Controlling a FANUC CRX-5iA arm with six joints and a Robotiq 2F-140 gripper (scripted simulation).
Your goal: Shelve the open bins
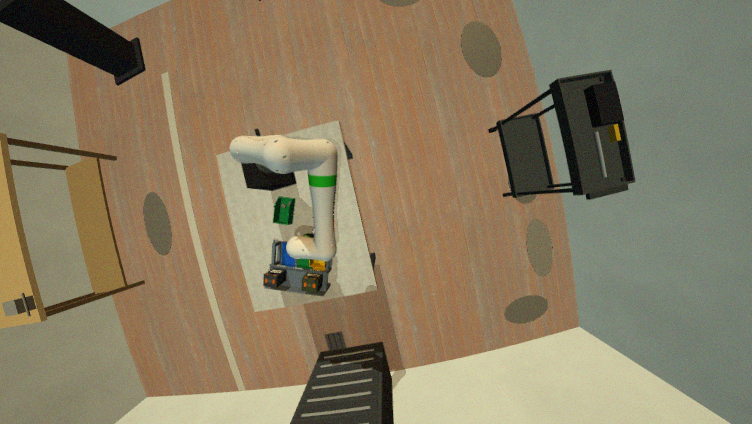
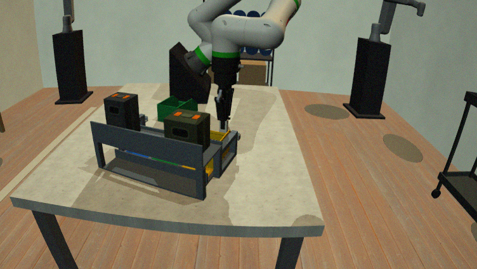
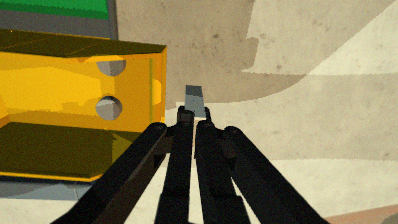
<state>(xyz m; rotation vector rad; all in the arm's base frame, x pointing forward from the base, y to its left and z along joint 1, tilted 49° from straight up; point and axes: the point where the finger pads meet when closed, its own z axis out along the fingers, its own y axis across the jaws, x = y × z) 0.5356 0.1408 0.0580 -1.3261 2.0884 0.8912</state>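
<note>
The grey shelf (image 1: 298,279) (image 2: 146,141) is by the desk's (image 1: 244,221) (image 2: 270,183) near edge. The open green bin (image 1: 279,214) (image 2: 166,111) sits behind, nearer the left edge. Rightward, the open yellow bin (image 1: 318,265) (image 2: 218,135) (image 3: 50,82) is in the shelf. The bent white arm (image 1: 323,210) (image 2: 250,32) points its black pincer (image 2: 223,126) (image 3: 192,97) down beside it, squeezed shut.

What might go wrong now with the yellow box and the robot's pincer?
The shut pincer is right by the end of the yellow box, so a push might tilt the box. Its two round bits could then roll about. The arm might also bump the dark case standing close by on the shelf.
</note>
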